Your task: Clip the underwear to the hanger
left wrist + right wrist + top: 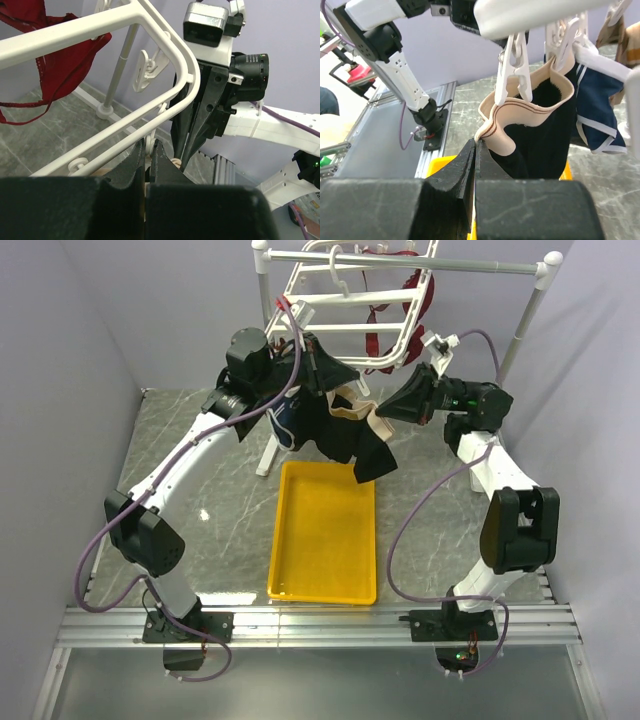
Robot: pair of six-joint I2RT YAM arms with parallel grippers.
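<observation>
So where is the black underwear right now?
In the top view the underwear hangs centrally from the near edge of the hanger, above the far end of the yellow tray, with the navy pair just to its left.

White tubular links [190,455], black joint housings [520,525], purple cables [292,120] trailing alongside; matte black fingers [460,170], silver screws [239,77], a green light [315,163].

Colours around the white hanger [75,35]
Under the hanger, the underwear [540,145] is seen as black, its beige waistband lined with thin dark stripes. A navy pair [592,107] beside it is trimmed in white. A red garment [65,65] is hung from the hanger's far side. Below, a plain yellow tray [325,530] is set on a grey, pale-veined marbled table [220,540].
</observation>
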